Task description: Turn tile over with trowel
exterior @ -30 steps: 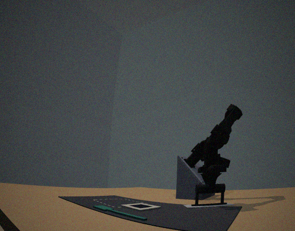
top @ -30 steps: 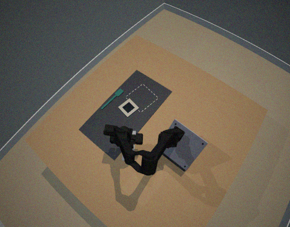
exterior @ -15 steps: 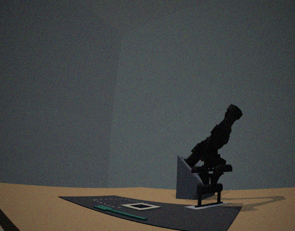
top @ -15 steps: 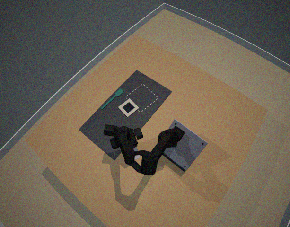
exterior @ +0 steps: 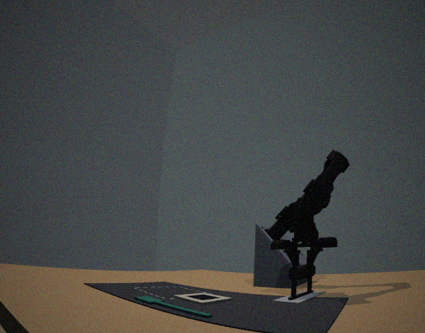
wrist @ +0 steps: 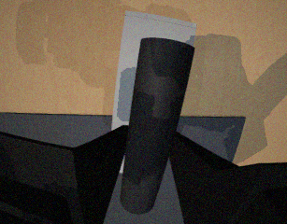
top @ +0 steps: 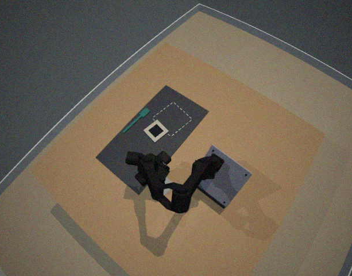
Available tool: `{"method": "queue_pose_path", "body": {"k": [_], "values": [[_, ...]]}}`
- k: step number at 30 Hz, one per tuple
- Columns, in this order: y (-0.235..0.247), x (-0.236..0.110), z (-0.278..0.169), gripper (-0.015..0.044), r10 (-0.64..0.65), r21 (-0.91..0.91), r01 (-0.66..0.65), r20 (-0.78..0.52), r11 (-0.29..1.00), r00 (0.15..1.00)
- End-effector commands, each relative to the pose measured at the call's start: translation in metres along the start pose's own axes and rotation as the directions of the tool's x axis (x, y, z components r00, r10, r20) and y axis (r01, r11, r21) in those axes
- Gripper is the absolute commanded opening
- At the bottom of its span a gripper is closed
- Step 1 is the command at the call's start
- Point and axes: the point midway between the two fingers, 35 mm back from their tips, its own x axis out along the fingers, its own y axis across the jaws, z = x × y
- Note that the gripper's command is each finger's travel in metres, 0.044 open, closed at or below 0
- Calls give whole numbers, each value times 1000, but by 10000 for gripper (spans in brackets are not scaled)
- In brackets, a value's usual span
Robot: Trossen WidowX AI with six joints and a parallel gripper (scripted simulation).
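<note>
Tile (top: 155, 130): marked side up, on mat (top: 119, 148), touching dashed outline (top: 182, 111), frame centre.
Trowel (top: 136, 120): held in gripper by its dark handle.
Gripper (exterior: 300, 294): lower mat corner, jaws pinching dark cylinder (wrist: 152, 125) over pale sheet (wrist: 158, 25).

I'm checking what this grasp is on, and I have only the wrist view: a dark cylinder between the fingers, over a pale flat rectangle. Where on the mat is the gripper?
Observer: The gripper, shut on the dark cylinder, stands at one corner of the dark grey mat.
Operator: Is the tile nearby?
Observer: No. The white-framed square tile lies apart, at the edge of the dashed outline, with its dark centre facing up.
Operator: Any other tool?
Observer: A green flat-bladed tool lies on the mat beside the outline, far from the gripper.
</note>
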Motion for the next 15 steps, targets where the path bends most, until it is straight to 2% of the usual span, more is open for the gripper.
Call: {"method": "queue_pose_path", "body": {"k": [1, 6, 15], "values": [[-1, 1, 0, 130, -1, -29, 1, 2, 1000, 1000], [-1, 1, 0, 261, -1, -29, 1, 2, 1000, 1000], [-1, 1, 0, 270, -1, -29, 1, 2, 1000, 1000]]}}
